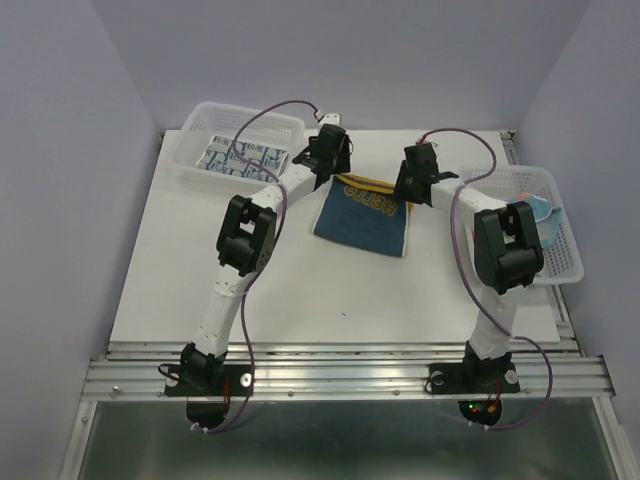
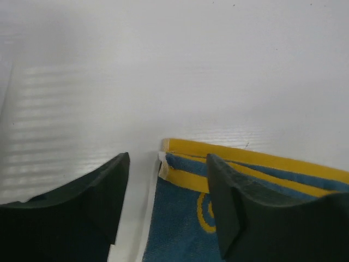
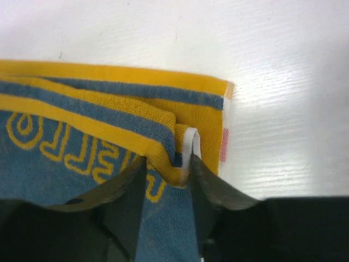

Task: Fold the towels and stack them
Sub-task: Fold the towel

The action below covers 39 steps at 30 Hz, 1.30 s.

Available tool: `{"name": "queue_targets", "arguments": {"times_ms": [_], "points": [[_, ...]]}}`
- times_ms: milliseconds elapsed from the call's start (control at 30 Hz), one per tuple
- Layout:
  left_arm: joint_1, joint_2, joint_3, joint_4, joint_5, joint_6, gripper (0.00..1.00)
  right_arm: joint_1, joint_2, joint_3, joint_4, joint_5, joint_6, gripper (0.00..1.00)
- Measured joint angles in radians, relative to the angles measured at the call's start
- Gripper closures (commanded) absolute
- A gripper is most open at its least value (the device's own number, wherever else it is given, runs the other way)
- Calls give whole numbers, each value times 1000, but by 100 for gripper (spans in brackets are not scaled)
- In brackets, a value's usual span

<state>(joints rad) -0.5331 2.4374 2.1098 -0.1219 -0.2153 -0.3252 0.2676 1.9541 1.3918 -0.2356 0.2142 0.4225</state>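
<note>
we're midway-ish: blue-and-yellow towel lies on the surface, far edge doubled over, left gripper jaws apart at one corner, right gripper straddling the hem (can't tell if it's pinching), patterned towel in the left basket, light blue towel in the right basket

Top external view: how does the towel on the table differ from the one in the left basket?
The navy towel has yellow borders and lettering; the basket towel is blue-and-white patterned. The navy towel lies on the table, the basket towel inside the white mesh basket. The left claw and right claw are at the navy towel's far edge; nothing touches the basket towel. Both are printed cloths with blue in them.
</note>
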Motion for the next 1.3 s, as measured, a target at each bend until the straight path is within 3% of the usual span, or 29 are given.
{"name": "queue_targets", "arguments": {"times_ms": [200,300,367,433,533,667,800,1100,1300], "points": [[10,-15,3,2,26,14,6,-26,27,94,-63,24,19,34],[11,-91,-82,-6,39,11,6,-29,14,98,-69,21,21,17],[11,-201,-209,-4,47,3,6,-29,-25,53,-58,-10,18,11],[11,-296,-303,3,53,-11,6,-29,-107,-52,-42,-45,20,10],[9,-493,-534,55,71,-61,7,-21,-241,-214,-20,-97,33,11],[0,-642,-768,100,84,-121,9,8,-404,-398,22,-140,68,12],[-5,-651,-906,128,93,-169,11,57,-496,-536,59,-167,108,17],[-10,-576,-958,144,122,-212,21,76,-474,-647,136,-180,183,31],[-11,-529,-946,173,138,-222,52,76,-416,-661,196,-195,217,44]]}}
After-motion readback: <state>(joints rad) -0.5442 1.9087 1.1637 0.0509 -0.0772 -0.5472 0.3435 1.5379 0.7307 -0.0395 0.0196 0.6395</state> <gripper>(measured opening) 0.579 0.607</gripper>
